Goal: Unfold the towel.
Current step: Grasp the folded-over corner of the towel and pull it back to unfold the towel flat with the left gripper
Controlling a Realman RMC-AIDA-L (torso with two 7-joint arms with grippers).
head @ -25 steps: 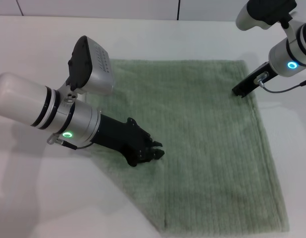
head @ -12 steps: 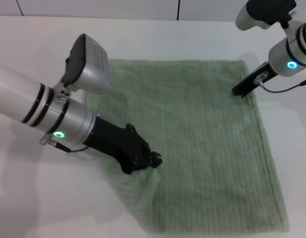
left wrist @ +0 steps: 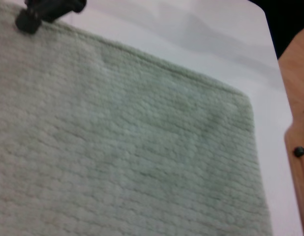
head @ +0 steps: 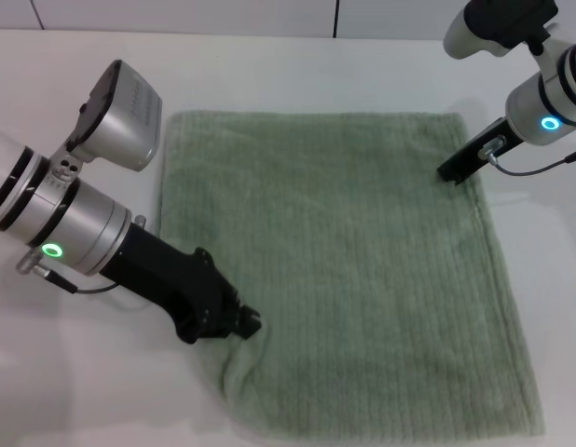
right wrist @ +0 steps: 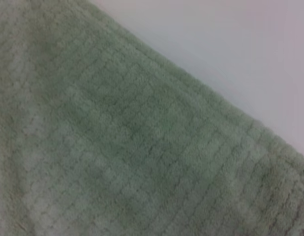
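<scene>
One corner remains bunched: the left gripper point(head: 243, 324) pinches the towel point(head: 353, 261) near the counter's point(head: 297, 65) front-left; best drag outward, low. Right gripper point(head: 453, 171), state unclear, pins the far-right corner.

My left tool point(head: 243, 324) sits at the towel's point(head: 363, 270) near-left corner, my right tool point(head: 453, 170) on its far-right corner. Between them the cloth lies open; bare desk point(head: 269, 74) surrounds it.
</scene>
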